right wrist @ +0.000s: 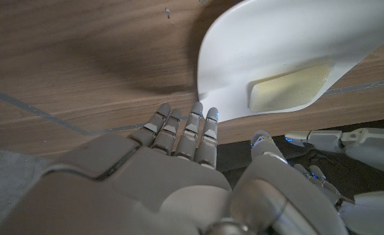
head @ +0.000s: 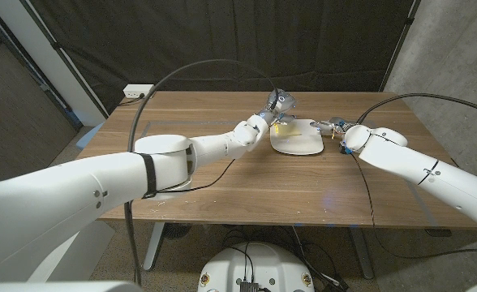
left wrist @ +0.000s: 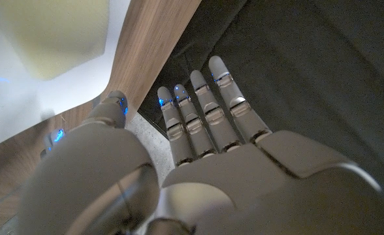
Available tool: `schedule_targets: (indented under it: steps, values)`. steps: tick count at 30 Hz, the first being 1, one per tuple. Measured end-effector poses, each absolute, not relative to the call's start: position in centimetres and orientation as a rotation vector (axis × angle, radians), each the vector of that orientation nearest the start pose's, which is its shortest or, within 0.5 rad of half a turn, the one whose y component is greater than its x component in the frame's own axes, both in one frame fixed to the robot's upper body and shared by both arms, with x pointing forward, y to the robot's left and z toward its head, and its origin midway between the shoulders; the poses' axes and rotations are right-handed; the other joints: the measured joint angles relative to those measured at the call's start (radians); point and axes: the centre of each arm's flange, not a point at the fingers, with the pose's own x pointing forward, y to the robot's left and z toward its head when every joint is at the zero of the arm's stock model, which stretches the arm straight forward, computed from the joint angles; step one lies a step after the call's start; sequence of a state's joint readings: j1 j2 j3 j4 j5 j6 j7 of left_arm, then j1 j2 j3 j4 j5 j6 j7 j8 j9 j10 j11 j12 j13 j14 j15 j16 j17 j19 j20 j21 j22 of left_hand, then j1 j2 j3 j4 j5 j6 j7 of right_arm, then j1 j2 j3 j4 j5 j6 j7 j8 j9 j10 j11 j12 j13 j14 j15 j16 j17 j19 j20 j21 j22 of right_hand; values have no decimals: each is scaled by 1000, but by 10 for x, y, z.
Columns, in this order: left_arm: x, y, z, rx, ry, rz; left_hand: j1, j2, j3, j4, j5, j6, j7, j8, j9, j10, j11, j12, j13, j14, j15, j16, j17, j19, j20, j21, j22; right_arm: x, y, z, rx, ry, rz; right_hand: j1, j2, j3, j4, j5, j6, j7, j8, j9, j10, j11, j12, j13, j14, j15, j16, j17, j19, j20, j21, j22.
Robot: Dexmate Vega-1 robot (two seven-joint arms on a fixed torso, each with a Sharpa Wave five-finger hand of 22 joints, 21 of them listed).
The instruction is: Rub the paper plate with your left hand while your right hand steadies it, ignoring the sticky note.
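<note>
A white paper plate (head: 297, 138) lies on the wooden table past its middle, with a yellow sticky note (head: 285, 123) on its far left part. My left hand (head: 274, 105) hovers at the plate's far left rim, fingers straight and apart, holding nothing. The left wrist view shows those fingers (left wrist: 198, 111) stretched out beside the plate (left wrist: 16, 104) and the sticky note (left wrist: 48, 26). My right hand (head: 336, 127) is at the plate's right rim. In the right wrist view its fingertips (right wrist: 202, 121) reach the edge of the plate (right wrist: 296, 46), thumb apart; the sticky note (right wrist: 287, 91) lies beyond.
Wooden table (head: 222, 174) with a dark curtain behind it. A white power strip (head: 138, 92) sits at the far left corner, and black cables (head: 182, 77) arc over the table. The left hand's fingers (right wrist: 349, 140) show in the right wrist view past the plate.
</note>
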State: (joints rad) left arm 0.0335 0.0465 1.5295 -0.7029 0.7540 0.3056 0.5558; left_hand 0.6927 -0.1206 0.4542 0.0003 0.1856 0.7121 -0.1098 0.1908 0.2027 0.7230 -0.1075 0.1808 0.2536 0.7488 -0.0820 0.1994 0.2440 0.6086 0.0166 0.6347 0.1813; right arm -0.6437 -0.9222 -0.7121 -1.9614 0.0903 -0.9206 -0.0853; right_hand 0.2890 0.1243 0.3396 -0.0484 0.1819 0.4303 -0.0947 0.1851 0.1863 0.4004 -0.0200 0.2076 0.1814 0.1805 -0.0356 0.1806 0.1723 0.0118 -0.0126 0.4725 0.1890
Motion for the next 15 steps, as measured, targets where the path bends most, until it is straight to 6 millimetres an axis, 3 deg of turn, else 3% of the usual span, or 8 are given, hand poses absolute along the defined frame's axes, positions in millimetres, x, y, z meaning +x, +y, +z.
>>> schedule_targets:
  steps: [8,15]
  values:
    - [665,-63,78,1953,-1091,184,1,-20,-10,-10,7,-102,-6,-10,4,-73,35,-3,-3,-50,14,0,0,7,7,-8,0,599,-280,7,-1039,-43,-108,0,0,0,0,0,-4,4,0,0,0,0,0,0,0,0,0,0,0,0,0,0]
    - [658,-70,81,1991,-995,44,5,-24,-14,-14,7,-94,1,-1,5,-45,30,9,-8,-41,14,10,-6,13,1,-8,0,599,-280,8,-1040,-49,-111,0,0,0,0,0,-4,4,0,0,0,0,0,0,0,0,0,1,0,0,0,0]
